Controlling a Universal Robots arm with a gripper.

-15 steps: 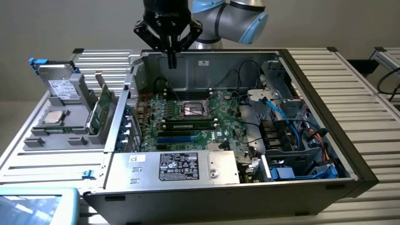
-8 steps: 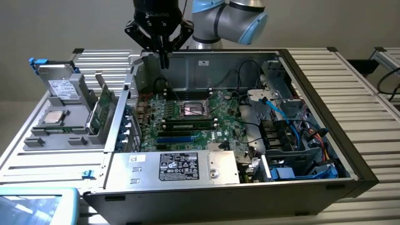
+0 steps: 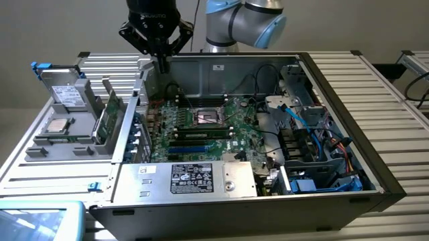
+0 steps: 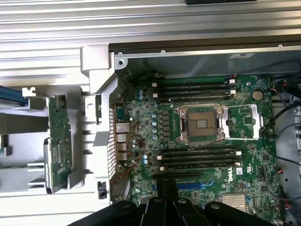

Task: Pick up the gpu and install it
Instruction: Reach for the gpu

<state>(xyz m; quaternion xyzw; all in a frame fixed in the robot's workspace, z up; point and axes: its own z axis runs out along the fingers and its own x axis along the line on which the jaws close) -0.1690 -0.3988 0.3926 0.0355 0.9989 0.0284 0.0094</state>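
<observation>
Beyond the case wall from the gripper [image 3: 162, 59], the gpu [image 3: 107, 118] stands on edge in a grey holder [image 3: 67, 145] on the worktop [image 3: 389, 100]. The gripper is closed and empty. It hangs over the motherboard [image 3: 201, 125] at the back of the open computer case [image 3: 221, 221], well apart from the gpu.

Noted plain grey wall [image 3: 67, 25] behind, matt and unmarked, closing off the whole rear of the scene. Noted table [image 3: 392, 125] of ribbed silver metal slats, laid parallel with dark grooves between, reaching to both side edges of the exterior view. Found second table [image 3: 417, 57] of like make at the exterior view's right edge, parted from the first by a narrow dark gap. Lit evenly and softly; dull sheen on slats, shadows faint.
</observation>
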